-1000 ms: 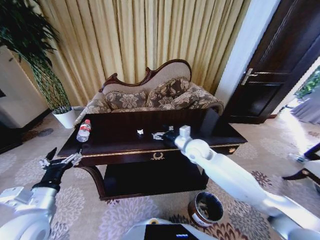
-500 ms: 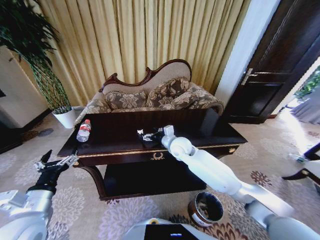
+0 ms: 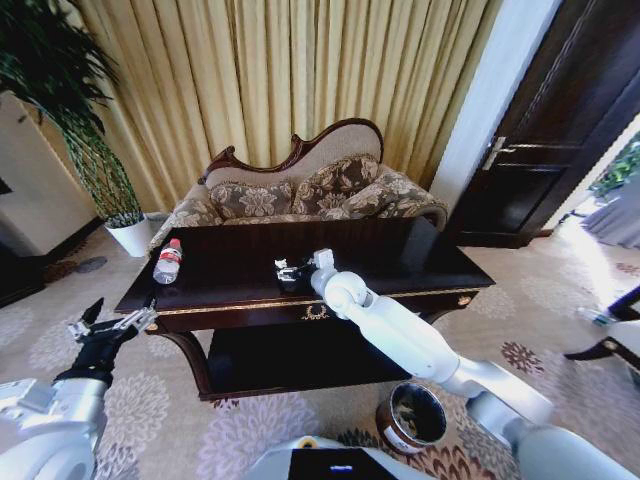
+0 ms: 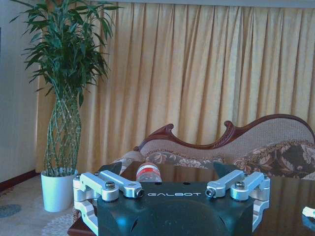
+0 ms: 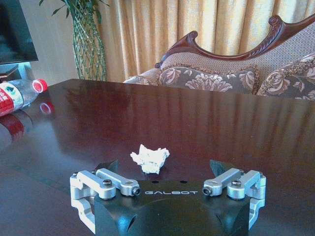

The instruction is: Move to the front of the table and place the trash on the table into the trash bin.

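dark glossy wood forms the table [image 3: 420,262], a console piece with gold edge trim and a gold emblem on its front drawer, standing before a carved-back patterned sofa [image 3: 300,190] and yellow curtains [image 3: 260,70]. right gripper [image 3: 291,273] is extended over the middle of the tabletop, its jaws spread wide and holding nothing. in the right wrist view the right gripper's two finger tips stand well apart, and a white crumpled scrap [image 5: 150,158] lies on the wood between them, just ahead of the gripper body, apart from either tip as far as can be seen. a clear plastic bottle [image 3: 167,260] with red cap and red-white label lies on its side near the table's left end, well apart from the right gripper; the right wrist view shows it at the table edge with its reflection in the polish. left gripper [image 3: 110,327] is held low off the table's left front corner, over the patterned carpet [image 3: 180,420], jaws open and empty; its wrist view looks across the tabletop toward the bottle and a tall potted plant [image 4: 64,88] in a white pot. trash bin [image 3: 412,417], round and dark brown with a white label, stands on the carpet below the table's front right, beside the right arm.
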Robot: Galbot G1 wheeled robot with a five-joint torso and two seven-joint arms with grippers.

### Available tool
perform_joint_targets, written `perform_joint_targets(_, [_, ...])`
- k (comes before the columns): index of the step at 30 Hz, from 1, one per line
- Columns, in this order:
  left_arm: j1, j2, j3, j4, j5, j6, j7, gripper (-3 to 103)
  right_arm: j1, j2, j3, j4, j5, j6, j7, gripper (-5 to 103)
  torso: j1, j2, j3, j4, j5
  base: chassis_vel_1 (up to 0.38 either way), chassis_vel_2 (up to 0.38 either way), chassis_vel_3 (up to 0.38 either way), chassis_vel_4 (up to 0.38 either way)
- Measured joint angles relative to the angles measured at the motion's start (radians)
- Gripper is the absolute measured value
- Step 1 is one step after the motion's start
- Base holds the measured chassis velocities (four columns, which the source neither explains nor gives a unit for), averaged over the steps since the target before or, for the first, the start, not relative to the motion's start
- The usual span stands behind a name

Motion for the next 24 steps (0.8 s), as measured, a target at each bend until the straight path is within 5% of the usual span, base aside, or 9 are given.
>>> perform_joint_targets(3, [0.000,0.000,-0.001,0.000,0.000,0.000,0.000,100,-0.001,0.003,-0.001,0.000,0.000,0.000,0.004,103,0.000,0.000,0.000,0.0000,0.0000,0.000,0.000,0.000,0.000])
perform_joint_targets(13, [-0.002,0.000,-0.007,0.000,-0.002,-0.003,0.001,100,-0.008,0.029,0.003,-0.009,-0.003,-0.008,0.021,89,0.000,0.000,0.000,0.0000,0.0000,0.000,0.000,0.000,0.000])
perform_joint_targets(24, [-0.002,-0.002,-0.011,0.000,-0.005,-0.006,0.002,100,-0.025,0.032,-0.003,-0.002,-0.015,0.000,0.032,47,0.000,0.000,0.000,0.0000,0.0001,0.000,0.000,0.000,0.000])
